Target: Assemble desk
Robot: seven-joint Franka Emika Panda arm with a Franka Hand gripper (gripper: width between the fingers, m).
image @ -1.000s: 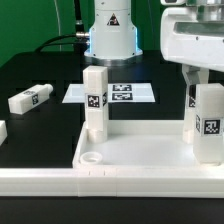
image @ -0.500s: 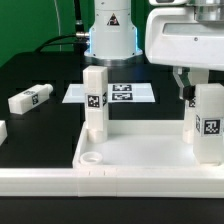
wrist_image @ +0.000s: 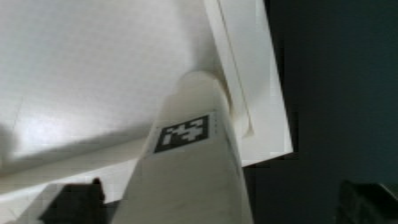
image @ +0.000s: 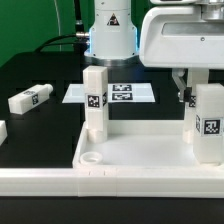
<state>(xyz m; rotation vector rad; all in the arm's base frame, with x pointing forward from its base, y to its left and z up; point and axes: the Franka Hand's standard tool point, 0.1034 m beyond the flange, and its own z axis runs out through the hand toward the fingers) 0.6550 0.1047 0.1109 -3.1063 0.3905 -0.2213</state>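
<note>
The jaws stand spread about the top end of the upright leg [image: 209, 122] seated in the desk top's [image: 140, 152] corner at the exterior view's right, its long axis vertical, running straight down from between them.

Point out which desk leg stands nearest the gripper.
The upright leg at the exterior view's right, just by the gripper. The other upright leg stands farther toward that view's left, and a third leg lies on the table.
</note>
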